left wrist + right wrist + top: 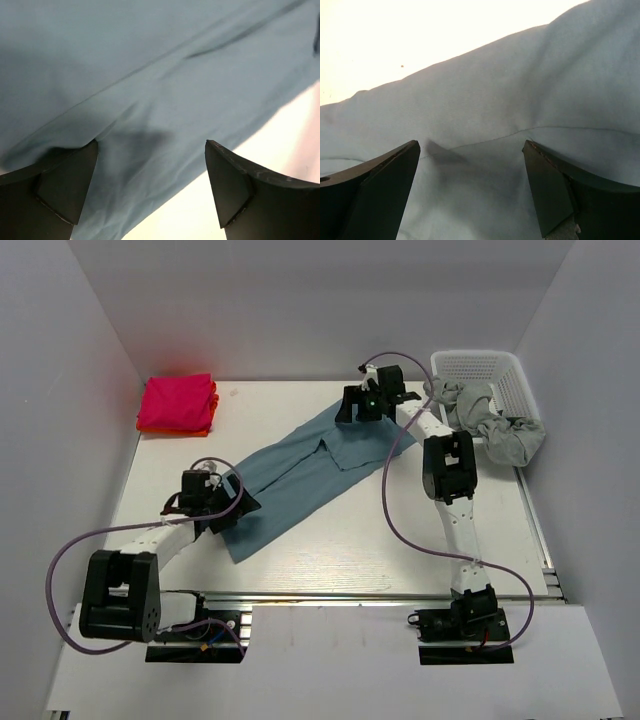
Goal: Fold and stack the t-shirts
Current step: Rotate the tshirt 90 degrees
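While left hand [151,146] and right hand [471,145] stand released | teal t-shirt [290,472] long axis near-left to far-right

basket [490,365]: white lattice, sitting at far right corner | table [330,550]: pale woodgrain, lying between walls [300,300]

From above, my left claw [228,512] and right claw [352,408] partly hide both ends of the teal shirt [300,475]. The orange shirt [180,431] is only a sliver under the pink shirt [178,400]. I can't count the grey shirts [480,415] tangled over the basket [480,362].
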`<control>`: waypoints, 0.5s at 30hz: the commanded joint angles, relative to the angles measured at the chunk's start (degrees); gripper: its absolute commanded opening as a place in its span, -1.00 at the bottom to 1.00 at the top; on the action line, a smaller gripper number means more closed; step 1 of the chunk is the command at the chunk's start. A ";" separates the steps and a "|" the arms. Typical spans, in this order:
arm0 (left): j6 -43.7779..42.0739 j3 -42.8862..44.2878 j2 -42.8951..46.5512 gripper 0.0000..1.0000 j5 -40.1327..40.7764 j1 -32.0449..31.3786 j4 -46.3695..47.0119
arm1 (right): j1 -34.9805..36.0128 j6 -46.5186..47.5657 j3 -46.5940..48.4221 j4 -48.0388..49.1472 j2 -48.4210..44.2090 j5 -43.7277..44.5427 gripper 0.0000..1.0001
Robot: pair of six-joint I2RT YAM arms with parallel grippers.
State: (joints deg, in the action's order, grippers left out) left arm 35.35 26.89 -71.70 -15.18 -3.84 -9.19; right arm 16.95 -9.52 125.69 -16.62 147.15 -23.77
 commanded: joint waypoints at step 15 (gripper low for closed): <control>2.26 -8.00 -1.79 1.00 -17.34 -23.57 -23.22 | 0.01 -7.88 -0.97 13.45 1.91 -10.42 0.81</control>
State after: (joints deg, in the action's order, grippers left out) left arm 36.23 24.71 -71.75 -30.41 -23.88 -9.87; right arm 16.62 -14.46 124.01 -6.61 148.46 -31.35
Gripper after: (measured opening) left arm 0.996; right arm 0.907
